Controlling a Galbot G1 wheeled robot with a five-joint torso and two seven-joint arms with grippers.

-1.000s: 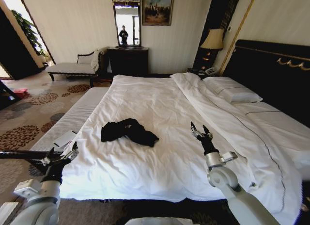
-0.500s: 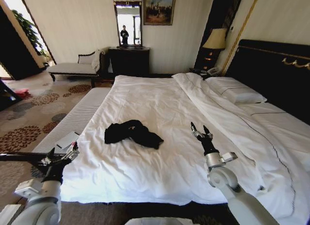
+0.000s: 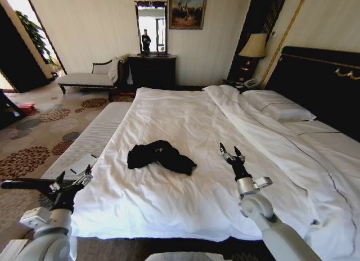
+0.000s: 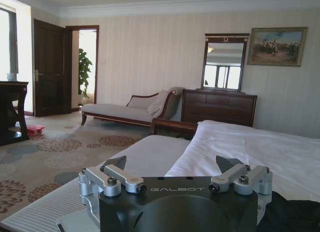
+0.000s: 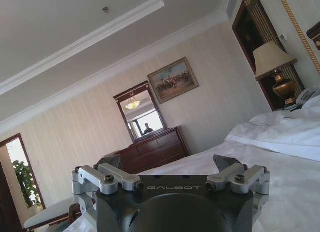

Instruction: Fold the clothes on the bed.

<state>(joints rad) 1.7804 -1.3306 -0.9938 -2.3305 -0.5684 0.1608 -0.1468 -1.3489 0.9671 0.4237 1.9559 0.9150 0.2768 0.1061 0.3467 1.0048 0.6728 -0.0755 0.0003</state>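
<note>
Between the earlier head views and now the whole scene has slid rightward and down, so the camera has moved, not the things; both arms keep their raised pose. A crumpled black T-shirt point(image 3: 161, 156) lies on the white duvet of the bed point(image 3: 185, 120), well apart from both grippers; the left gripper point(image 3: 72, 181) hangs off the bed's edge at the shirt's 8 o'clock, jaws apart and empty; the right gripper point(image 3: 229, 154) hovers at its 3 o'clock, jaws likewise spread.
</note>
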